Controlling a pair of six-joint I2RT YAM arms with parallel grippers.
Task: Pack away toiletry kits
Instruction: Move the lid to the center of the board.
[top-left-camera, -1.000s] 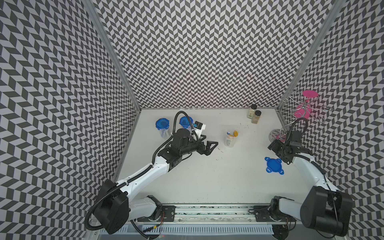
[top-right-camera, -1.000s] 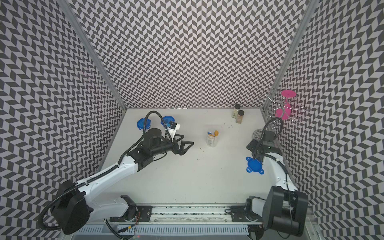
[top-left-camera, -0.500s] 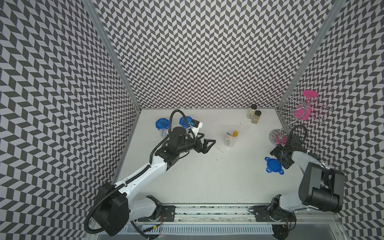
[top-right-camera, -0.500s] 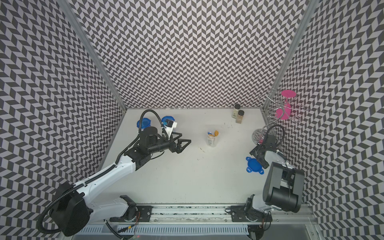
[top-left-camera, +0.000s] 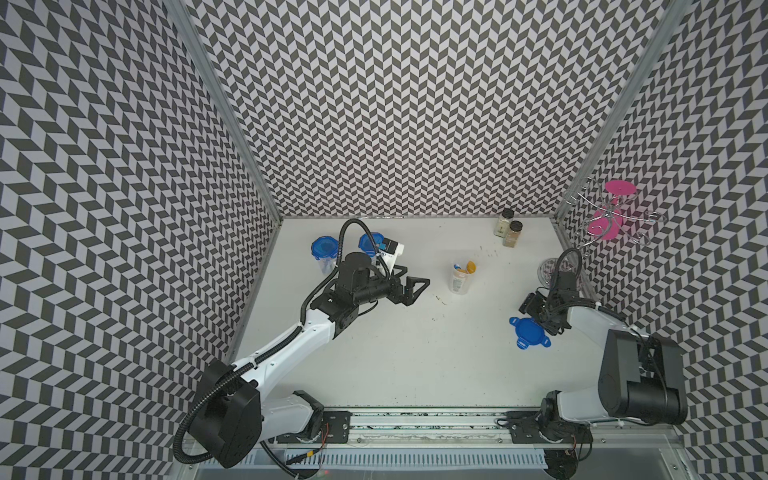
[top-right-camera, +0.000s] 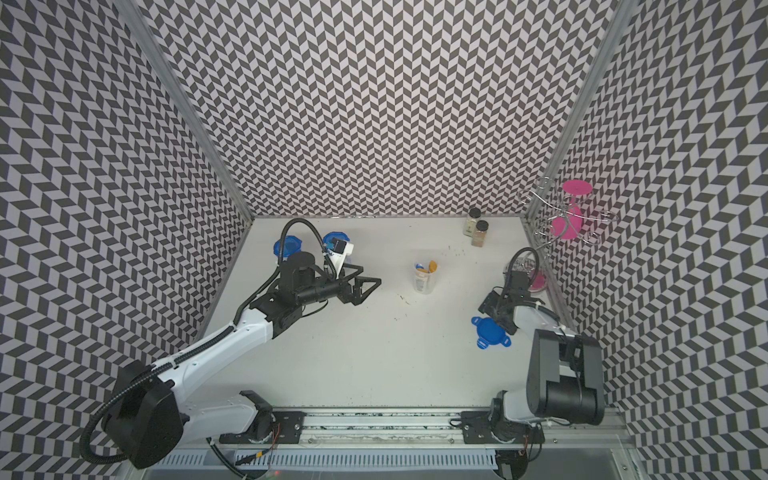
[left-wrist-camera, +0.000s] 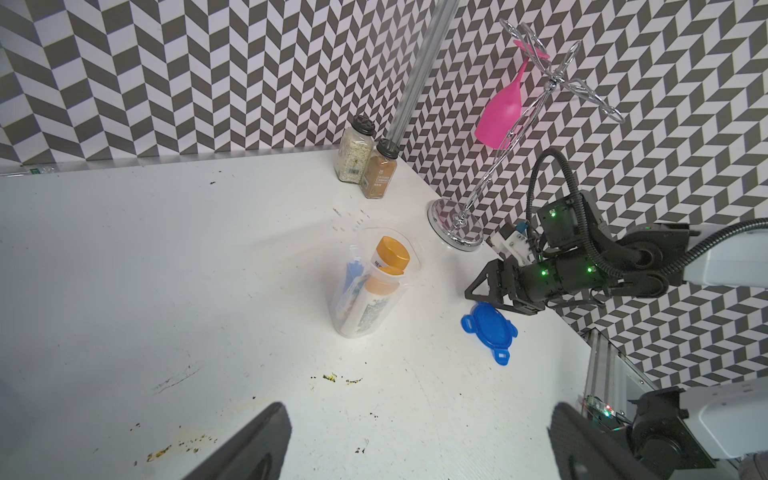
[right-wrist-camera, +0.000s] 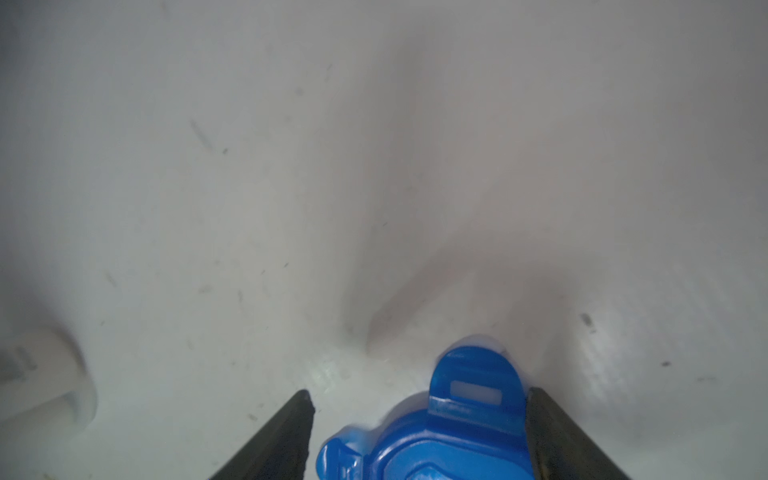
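An open clear cup (top-left-camera: 461, 279) (left-wrist-camera: 365, 291) stands mid-table, holding a gold-capped white tube (left-wrist-camera: 390, 254) and a blue toothbrush (left-wrist-camera: 353, 272). Its loose blue four-tab lid (top-left-camera: 528, 332) (top-right-camera: 491, 332) lies flat to the right. My right gripper (top-left-camera: 537, 319) (right-wrist-camera: 419, 395) is low over that lid (right-wrist-camera: 457, 428), open, with the jaws astride it; one finger touches a tab and the other stands apart. Left of the cup my left gripper (top-left-camera: 415, 286) (left-wrist-camera: 417, 409) hovers, wide open and empty. Two cups with lids on (top-left-camera: 324, 249) (top-left-camera: 371, 243) stand at the back left.
Two black-capped spice jars (top-left-camera: 509, 228) stand at the back right. A wire stand with an upside-down pink goblet (top-left-camera: 611, 212) rises by the right wall, and its round base (top-left-camera: 550, 268) sits just behind my right arm. Crumbs and stains (left-wrist-camera: 332, 377) mark the table in front of the open cup.
My right arm has folded back toward the near side, bringing its gripper down over the loose blue lid. My left gripper has barely shifted.
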